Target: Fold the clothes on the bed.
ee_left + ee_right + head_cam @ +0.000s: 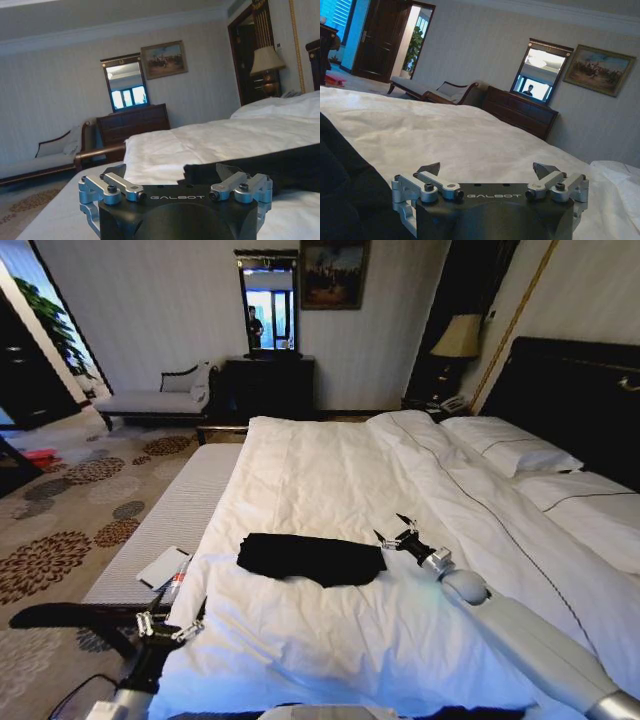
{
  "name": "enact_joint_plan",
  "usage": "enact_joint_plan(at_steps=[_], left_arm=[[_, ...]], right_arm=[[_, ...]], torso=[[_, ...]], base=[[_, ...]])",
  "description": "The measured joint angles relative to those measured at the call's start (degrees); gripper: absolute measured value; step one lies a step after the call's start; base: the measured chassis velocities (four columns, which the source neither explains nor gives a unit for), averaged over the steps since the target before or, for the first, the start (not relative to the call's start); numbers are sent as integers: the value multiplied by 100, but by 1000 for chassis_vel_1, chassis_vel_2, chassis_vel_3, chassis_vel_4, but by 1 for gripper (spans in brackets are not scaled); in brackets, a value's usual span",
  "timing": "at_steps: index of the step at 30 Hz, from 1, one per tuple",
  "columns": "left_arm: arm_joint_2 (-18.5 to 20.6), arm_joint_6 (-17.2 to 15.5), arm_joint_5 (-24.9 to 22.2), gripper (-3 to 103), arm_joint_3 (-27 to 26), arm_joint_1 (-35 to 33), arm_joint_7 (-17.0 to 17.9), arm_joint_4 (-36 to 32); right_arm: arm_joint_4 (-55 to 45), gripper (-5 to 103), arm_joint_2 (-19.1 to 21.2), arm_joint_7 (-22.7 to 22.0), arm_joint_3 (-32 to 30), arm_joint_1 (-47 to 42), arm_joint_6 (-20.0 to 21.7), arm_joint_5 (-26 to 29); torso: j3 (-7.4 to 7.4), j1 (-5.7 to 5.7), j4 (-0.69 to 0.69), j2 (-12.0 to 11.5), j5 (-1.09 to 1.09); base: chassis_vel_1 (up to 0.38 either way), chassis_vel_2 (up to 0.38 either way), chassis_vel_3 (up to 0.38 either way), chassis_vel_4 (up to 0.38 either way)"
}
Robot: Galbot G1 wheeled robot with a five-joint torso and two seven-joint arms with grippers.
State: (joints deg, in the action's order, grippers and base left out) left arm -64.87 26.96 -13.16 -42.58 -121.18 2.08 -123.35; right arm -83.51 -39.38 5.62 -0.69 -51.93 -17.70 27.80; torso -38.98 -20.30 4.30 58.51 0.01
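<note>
Head view first: your black clothes are sitting folded into a compact strip on the white duvet of the bed, toward the foot end and a bit left of the middle, lying crosswise. Your right end effector hovers just beside the right end of that strip, fingers spread apart with nothing between them. I can't tell if a fingertip is brushing the fabric or just clear of it.

Your left end effector is down low off the left corner of the bed, near the grey bench that runs along the bed's foot end, well apart from the clothes. Its fingers are spread too, gripping nothing. A white tablet-like thing lies on the bench close by.

From the left wrist view you get the open left end effector with the black clothes lying across the duvet right past it. In the right wrist view the open right end effector sits over white duvet, with the clothes as a dark mass next to it.
</note>
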Motion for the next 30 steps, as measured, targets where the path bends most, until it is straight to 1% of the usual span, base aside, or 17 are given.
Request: enact_joint_plan(at_steps=[5, 10, 13, 14, 18, 19, 22, 23, 24, 30], left_arm=[[-2, 1, 14, 100, 22, -1, 3, -2], [-1, 1, 12, 100, 26, 9, 12, -1], [-1, -5, 9, 100, 28, 17, 20, 3], [-1, -5, 9, 100, 28, 17, 20, 3], [0, -13, 4, 100, 30, 22, 24, 7], [0, -13, 4, 100, 30, 22, 24, 7], [0, -17, 1, 100, 31, 25, 27, 9], [0, -17, 1, 100, 31, 25, 27, 9], [0, -19, 0, 100, 31, 26, 28, 10], [1, -24, -3, 100, 33, 29, 32, 13]], right_arm=[[138, 100, -41, 12, 268, 282, -14, -67], [361, 100, -103, 68, 677, 762, -75, -145], [549, 100, -164, 111, 1071, 1129, -158, -324], [549, 100, -164, 111, 1071, 1129, -158, -324], [889, 100, -285, 213, 1446, 1407, -349, -743], [889, 100, -285, 213, 1446, 1407, -349, -743], [1064, 100, -324, 305, 1509, 1415, -529, -1171], [1064, 100, -324, 305, 1509, 1415, -529, -1171], [1086, 100, -326, 335, 1507, 1390, -601, -1304], [781, 100, -200, 380, 1421, 1117, -734, -1678]], torso=[[0, 0, 4, 0, -1], [0, 0, 3, 0, -1], [-1, 0, 2, 0, -1], [-1, 0, 2, 0, -1], [-1, 0, 1, 0, 0], [-1, 0, 1, 0, 0], [-1, 0, 4, 0, -1], [-1, 0, 4, 0, -1], [0, 0, 3, 0, -2], [0, 0, 3, 0, -2]], base=[[0, 0, 0, 0], [0, 0, 0, 0], [0, 0, 0, 0], [0, 0, 0, 0], [0, 0, 0, 0], [0, 0, 0, 0], [0, 0, 0, 0], [0, 0, 0, 0], [0, 0, 0, 0], [0, 0, 0, 0]])
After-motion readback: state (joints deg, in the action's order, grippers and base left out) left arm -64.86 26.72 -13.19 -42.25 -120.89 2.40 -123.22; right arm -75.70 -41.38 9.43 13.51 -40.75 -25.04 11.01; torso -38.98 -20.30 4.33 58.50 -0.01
